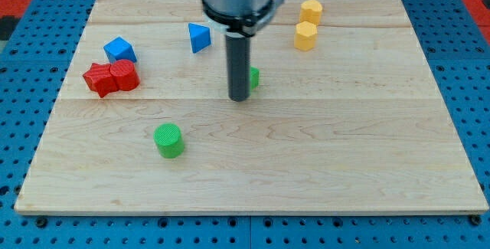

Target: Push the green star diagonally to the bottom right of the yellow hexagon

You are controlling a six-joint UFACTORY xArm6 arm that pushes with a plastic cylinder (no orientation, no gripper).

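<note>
My tip [240, 99], a bare dark rod with no jaws to spread or press, rests on the wooden board [344, 157], touching the mostly hidden green block [253, 77] just right. The yellow hexagon block [305, 36] sits up-right; open board lies between.

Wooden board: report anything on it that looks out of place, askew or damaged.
Nothing looks damaged or spilled on the board. One oddity: the green block is mostly hidden behind my tip, so its shape cannot be made out. The two red blocks are pressed together at the view's left.
</note>
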